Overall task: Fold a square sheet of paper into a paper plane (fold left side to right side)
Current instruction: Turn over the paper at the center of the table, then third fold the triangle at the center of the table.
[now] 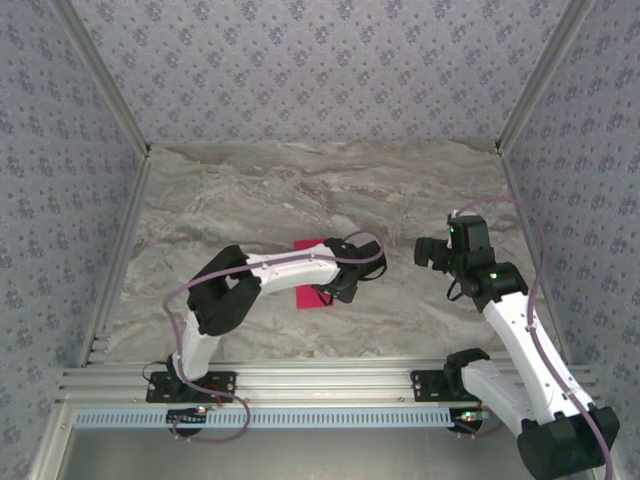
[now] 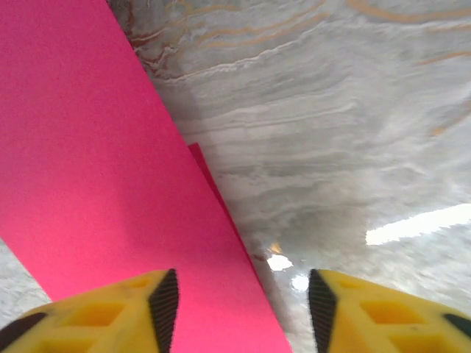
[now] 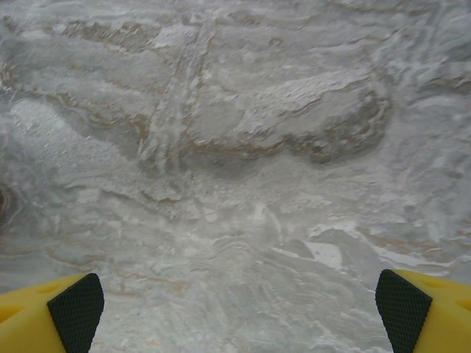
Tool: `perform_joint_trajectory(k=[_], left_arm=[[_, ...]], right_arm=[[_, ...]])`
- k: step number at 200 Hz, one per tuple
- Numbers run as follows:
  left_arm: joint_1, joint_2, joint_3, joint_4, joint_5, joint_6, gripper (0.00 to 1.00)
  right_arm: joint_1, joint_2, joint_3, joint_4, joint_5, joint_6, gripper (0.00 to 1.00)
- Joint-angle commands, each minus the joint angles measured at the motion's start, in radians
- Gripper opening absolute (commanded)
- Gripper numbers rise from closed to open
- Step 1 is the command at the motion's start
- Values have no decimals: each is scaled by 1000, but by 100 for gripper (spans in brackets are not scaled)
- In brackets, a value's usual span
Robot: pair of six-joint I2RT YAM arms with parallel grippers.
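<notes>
**Left pincer open over the paper's right edge**

The paper (image 1: pixel 313 247) lies flat in the middle of the tabletop (image 1: pixel 300 180), partly under the left arm (image 1: pixel 270 268). It is a folded oblong whose long axis runs away from the arm bases, slightly tilted. The left pincer (image 2: pixel 243 312) hangs directly over it with its jaws parted, gripping nothing. One pad (image 2: pixel 163 309) sits above pink and the other above bare stone, so the paper's right edge runs up between them and slants to the upper left in the wrist view. A thin sliver of the lower layer peeks past that edge, so the layers look not quite flush.

The right pincer (image 1: pixel 428 250) is spread wide and well apart to the right, over bare tabletop. The left arm is clearly the nearer.

The paper is thin, matte magenta with straight, crisp edges. The tabletop is glossy, veined grey marble that reflects the lamps. A sheet this flat would probably slide rather than lift.
</notes>
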Motion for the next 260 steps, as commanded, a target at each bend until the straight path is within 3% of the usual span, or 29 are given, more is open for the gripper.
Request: perform_joint_trajectory(k=[1,47,94,125,159,240,260], left_arm=[[21,-147,-57,113,111,24,57],[139,-408,-311,313,215,-1,71],[391,-574,-669,658,493,-78,71],[486,-568,-777,807,607,-103,70],[512,-509,-812,887,664,-117,67],[513,-418,-810,936,695,-132,60],[513,-406,-813,953,709,-143,51]], right_arm=[[-3,33,-2,30,-117,-3,100],[38,129,-14,139,-317,35,100],[171,286,-10,282,-427,70,98],[258,394,9,372,-454,116,96],[307,472,49,375,-455,113,94],[325,479,44,397,-472,111,94],[328,479,38,413,-489,109,93]])
